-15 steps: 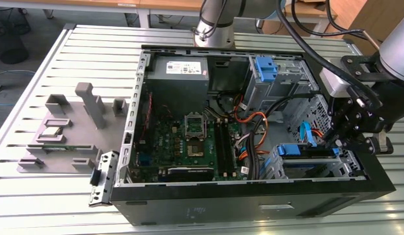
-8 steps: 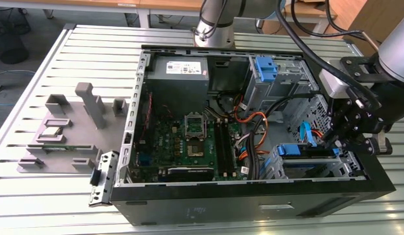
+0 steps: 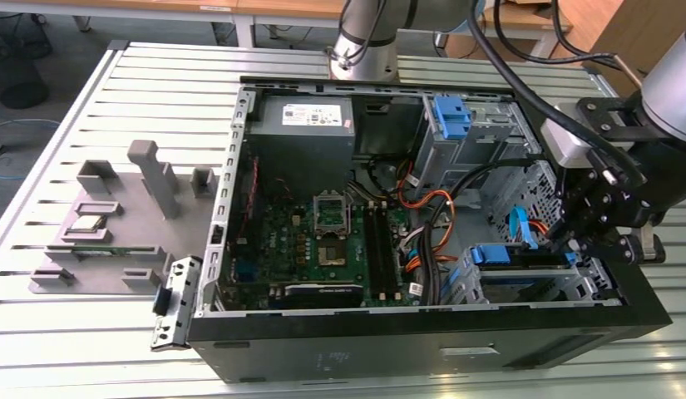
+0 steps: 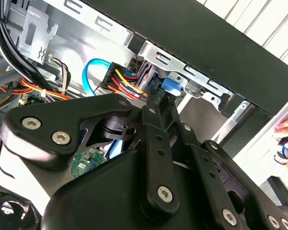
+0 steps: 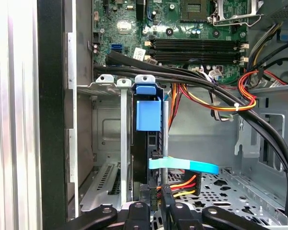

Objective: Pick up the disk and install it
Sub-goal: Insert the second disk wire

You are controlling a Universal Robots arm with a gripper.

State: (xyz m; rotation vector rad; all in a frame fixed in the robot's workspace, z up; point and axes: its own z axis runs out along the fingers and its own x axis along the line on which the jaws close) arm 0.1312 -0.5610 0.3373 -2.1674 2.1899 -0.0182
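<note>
The gripper [image 5: 151,207] pinches the rear edge of the disk [image 5: 148,143], which stands on edge in the slot of the lower drive cage [image 5: 110,129] at the case's front corner, its blue end tab toward the motherboard [image 5: 182,28]. In the exterior view, the gripper [image 3: 587,243] hangs over that same cage [image 3: 520,278], beside the light-blue data cable [image 3: 518,229]. The install step looks nearly finished; seating the disk fully seems to call for a straight push along the slot, clear of the cable bundle [image 5: 221,96].
</note>
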